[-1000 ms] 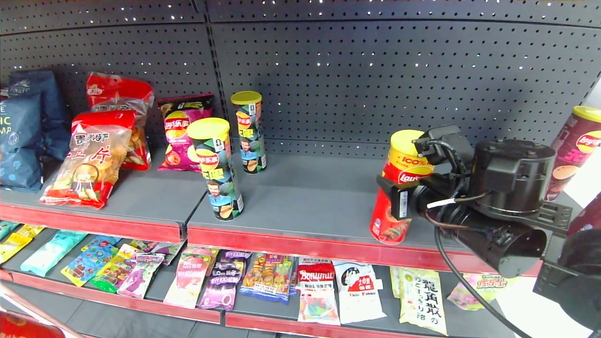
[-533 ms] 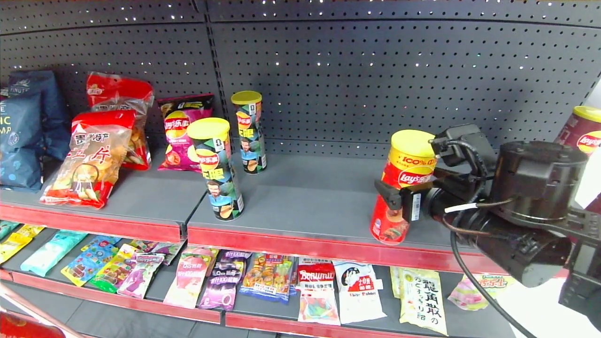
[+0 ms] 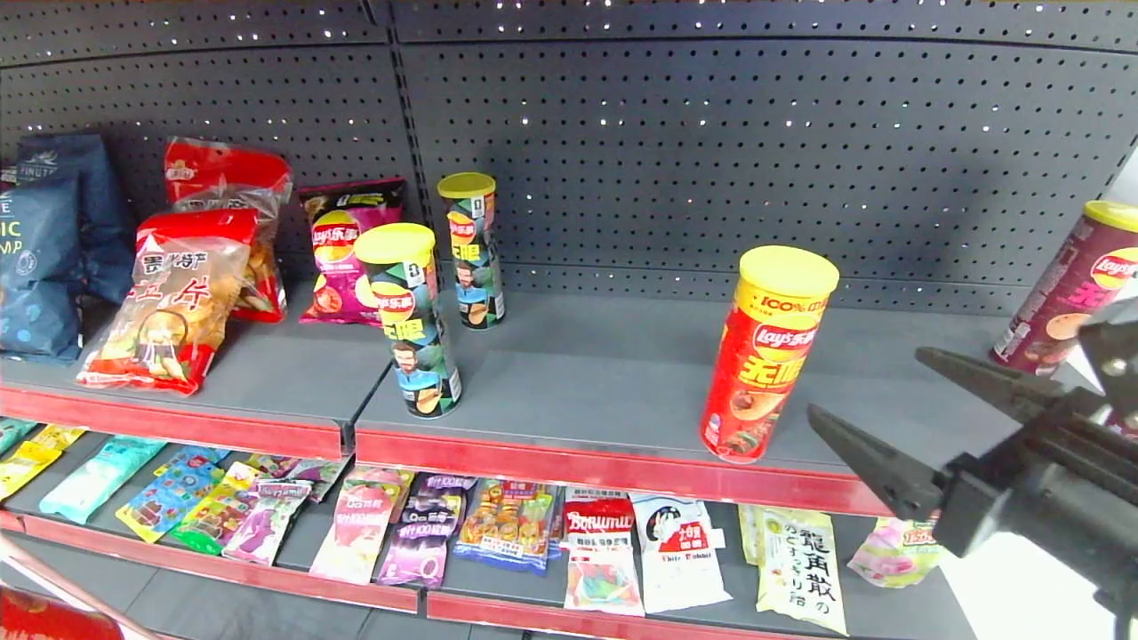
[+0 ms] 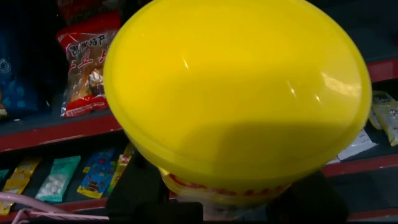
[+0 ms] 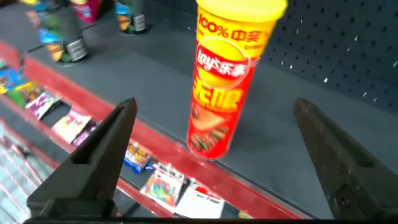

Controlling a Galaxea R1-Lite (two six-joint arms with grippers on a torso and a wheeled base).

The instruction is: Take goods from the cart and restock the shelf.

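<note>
A red chip can with a yellow lid [image 3: 765, 356] stands upright near the front edge of the grey shelf [image 3: 578, 373]. My right gripper [image 3: 867, 382] is open, just right of the can and nearer to me, not touching it. In the right wrist view the red can [image 5: 221, 81] stands beyond the spread fingers [image 5: 99, 162] of the gripper [image 5: 214, 107]. In the left wrist view another can's yellow lid [image 4: 236, 87] sits very close, with its red body below. My left gripper [image 4: 227, 202] is shut on it, dark fingers [image 4: 140, 193] at either side.
Two patterned yellow-lidded cans [image 3: 409, 320] [image 3: 471, 249] stand mid-shelf, and a maroon can [image 3: 1062, 293] stands at the far right. Snack bags [image 3: 178, 293] fill the left end. Bare shelf lies between the cans. Flat packets [image 3: 605, 542] line the lower shelf.
My right gripper has let go of the red can, opened, and drawn back to the right and toward me. The can stays upright where it was set.
</note>
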